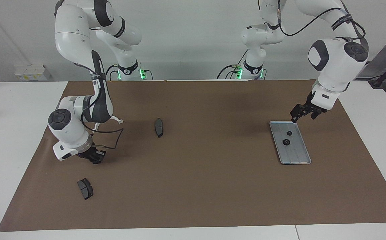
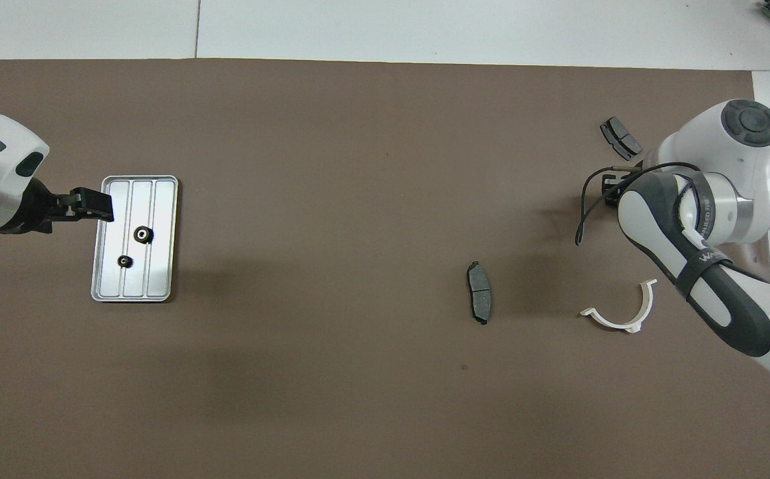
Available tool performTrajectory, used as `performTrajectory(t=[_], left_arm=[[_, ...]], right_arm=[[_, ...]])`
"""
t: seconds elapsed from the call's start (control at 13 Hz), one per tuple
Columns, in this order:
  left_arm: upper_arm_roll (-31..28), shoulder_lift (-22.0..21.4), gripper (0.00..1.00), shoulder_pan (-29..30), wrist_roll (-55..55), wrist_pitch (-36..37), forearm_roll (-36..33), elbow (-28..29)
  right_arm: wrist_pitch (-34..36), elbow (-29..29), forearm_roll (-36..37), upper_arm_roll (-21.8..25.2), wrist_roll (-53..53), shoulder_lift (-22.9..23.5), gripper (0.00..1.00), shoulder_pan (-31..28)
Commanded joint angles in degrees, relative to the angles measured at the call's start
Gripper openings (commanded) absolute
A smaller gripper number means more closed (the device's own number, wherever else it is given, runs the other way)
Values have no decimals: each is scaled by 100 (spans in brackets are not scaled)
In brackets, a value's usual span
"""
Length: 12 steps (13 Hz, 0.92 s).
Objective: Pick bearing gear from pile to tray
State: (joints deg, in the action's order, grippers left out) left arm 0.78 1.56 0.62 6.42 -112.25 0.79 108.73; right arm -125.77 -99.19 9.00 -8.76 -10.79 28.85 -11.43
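The silver tray (image 1: 298, 155) (image 2: 159, 279) lies on the brown mat toward the left arm's end of the table. Two small black gears (image 1: 286, 142) (image 2: 143, 233) rest in it, the second (image 1: 289, 133) (image 2: 124, 261) close beside the first. My left gripper (image 1: 294, 118) (image 2: 96, 205) hangs open in the air over the tray's edge, with nothing between its fingers. My right gripper (image 1: 95, 157) is down at the mat among the pile's parts, between the white half-ring bracket (image 1: 114, 119) (image 2: 621, 314) and a dark brake pad (image 1: 85, 188) (image 2: 620, 138). What lies under it is hidden.
Another brake pad (image 1: 158, 127) (image 2: 479, 293) lies nearer the mat's middle. The brown mat (image 1: 199, 186) covers most of the white table. The right arm's cable (image 1: 111, 140) loops beside its wrist.
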Motion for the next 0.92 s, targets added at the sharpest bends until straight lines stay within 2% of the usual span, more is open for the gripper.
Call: performTrajectory(t=[0.0,0.15,0.46,0.62,0.77,0.85], left_arm=[[-61,-234,100,-79,0,335,61,-141],[-35,-279,100,-123,9,511,61,-290],[412,-287,100,-202,868,590,61,-370],[580,-323,100,-255,940,529,61,-291],[590,-305,100,-369,1036,424,61,-256],[590,-305,100,-413,1228,258,61,-169]], right_arm=[[-88,-40,-21,-344,16,-186,13,-9],[-411,40,-3,-739,7,-186,13,113],[-1860,57,-65,-759,-72,-90,13,1018],[-2494,57,-65,-759,-72,-20,13,1440],[-3065,136,-65,-759,-150,242,13,1931],[-3372,380,-65,-759,-377,488,13,2247]])
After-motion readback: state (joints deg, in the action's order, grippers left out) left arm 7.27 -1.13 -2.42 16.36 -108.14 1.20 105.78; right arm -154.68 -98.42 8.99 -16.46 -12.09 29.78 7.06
